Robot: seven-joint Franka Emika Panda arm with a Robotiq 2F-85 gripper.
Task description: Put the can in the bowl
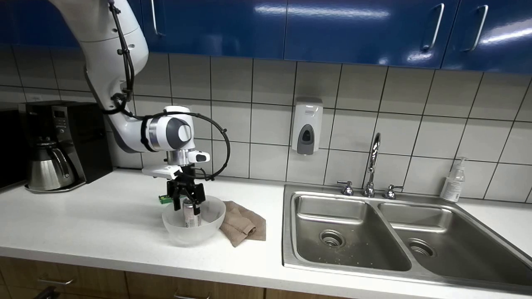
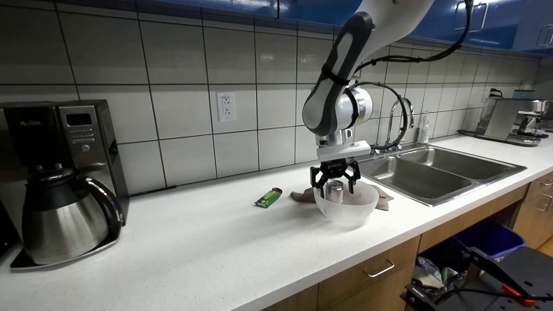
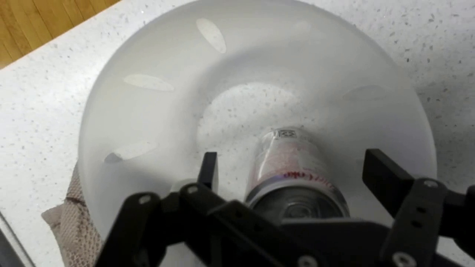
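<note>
Can stands in the bowl, between the 2 fingers of the gripper, spread wide and holding nothing. Cloth and packet lie near the bowl on the counter.

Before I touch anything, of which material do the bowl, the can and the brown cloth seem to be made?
Bowl: probably frosted plastic, perhaps glass; its walls look milky and translucent. Can: likely aluminium, shiny, as its rim looks silvery. Brown cloth: apparently matte textile, woven or knitted, with a dimpled texture.
</note>
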